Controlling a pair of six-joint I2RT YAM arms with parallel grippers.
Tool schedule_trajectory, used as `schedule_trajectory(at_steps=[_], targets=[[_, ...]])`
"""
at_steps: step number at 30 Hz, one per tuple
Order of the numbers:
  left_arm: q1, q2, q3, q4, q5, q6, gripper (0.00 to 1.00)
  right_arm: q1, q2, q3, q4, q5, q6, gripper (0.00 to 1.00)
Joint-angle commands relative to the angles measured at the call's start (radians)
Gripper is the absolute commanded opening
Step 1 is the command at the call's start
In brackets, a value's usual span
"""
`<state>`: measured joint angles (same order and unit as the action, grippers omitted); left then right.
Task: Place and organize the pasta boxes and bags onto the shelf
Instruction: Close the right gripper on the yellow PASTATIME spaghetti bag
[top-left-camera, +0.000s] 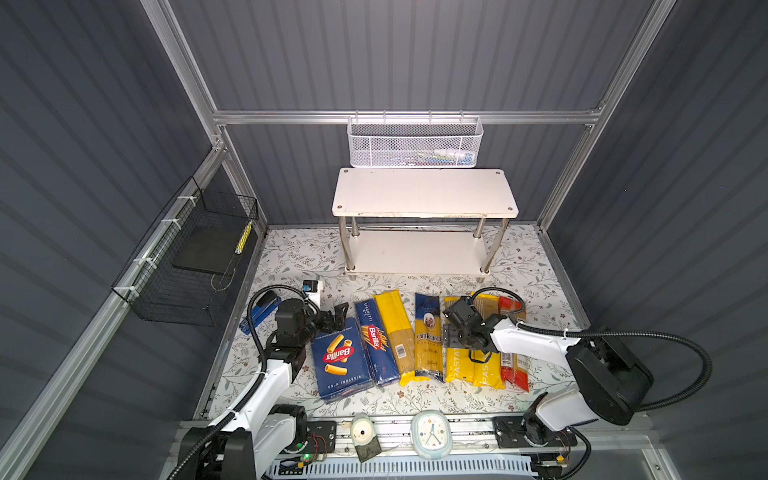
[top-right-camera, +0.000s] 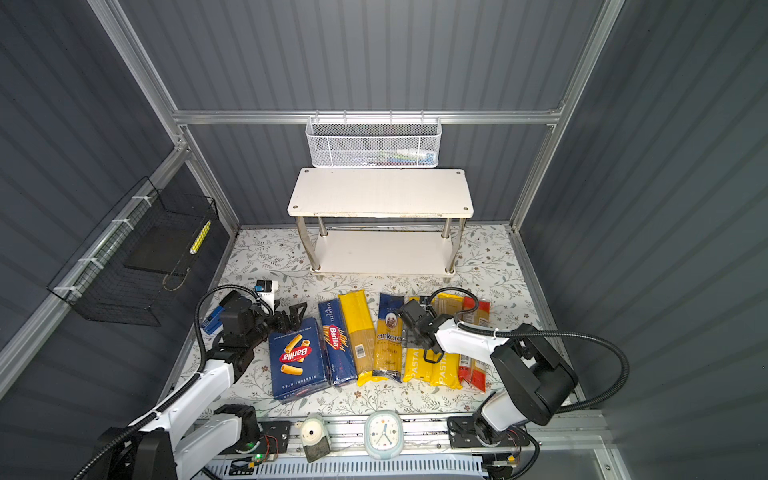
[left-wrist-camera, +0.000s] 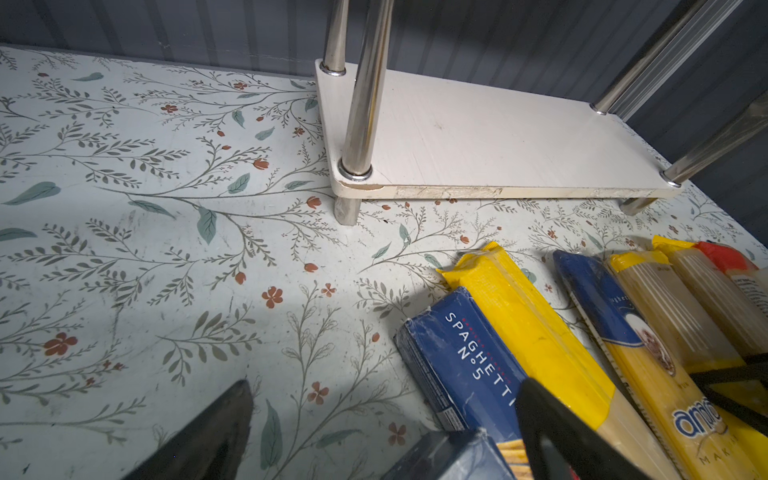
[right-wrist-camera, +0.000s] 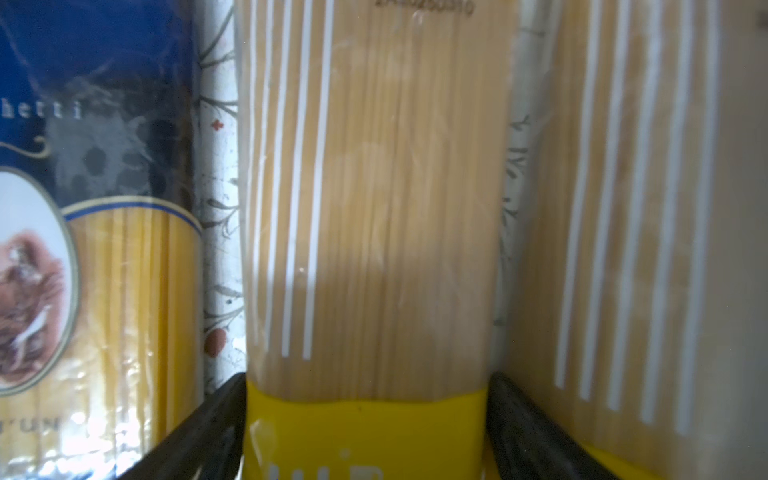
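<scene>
Flowery table (top-left-camera: 291, 257) inside a grey booth, with the shelf (top-left-camera: 424, 193) at the back and both boards bare, so nothing's been put away yet. All the pasta is lying in a row up front.

What worries me is the right claw (right-wrist-camera: 365, 378). It's spread wide and straddling a PASTATIME bag (right-wrist-camera: 365, 208), one finger down each long side and right at its edges. From the wrist view I'd say it isn't squeezing yet. The second PASTATIME bag (right-wrist-camera: 623, 208) sits just beside one finger, so closing could pinch or drag that one too. The ankara bag (right-wrist-camera: 104, 249) on the other side has a strip of table between, so less risk there.

It's also a long, slick bag. If the grip ends up off-centre, I'd guess it droops or swivels and clips a shelf post on the way in.

The left claw (top-left-camera: 337, 316) is also spread, holding nothing, hanging over the far end of the rigatoni box (top-left-camera: 340, 361).
</scene>
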<state>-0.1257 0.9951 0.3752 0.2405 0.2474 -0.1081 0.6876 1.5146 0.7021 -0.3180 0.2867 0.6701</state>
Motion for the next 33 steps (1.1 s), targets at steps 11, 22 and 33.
schedule_trajectory(at_steps=[11,22,33], targets=[[-0.008,0.003,0.011,0.011,-0.004,0.01,0.99,0.022,0.093,0.022,-0.079,0.013,-0.005,0.86],[-0.008,0.002,0.011,0.011,-0.008,0.008,1.0,0.045,0.101,0.027,-0.105,0.06,0.0,0.76],[-0.008,0.008,0.014,0.01,-0.013,0.007,0.99,0.064,0.077,0.027,-0.101,0.108,0.022,0.65]])
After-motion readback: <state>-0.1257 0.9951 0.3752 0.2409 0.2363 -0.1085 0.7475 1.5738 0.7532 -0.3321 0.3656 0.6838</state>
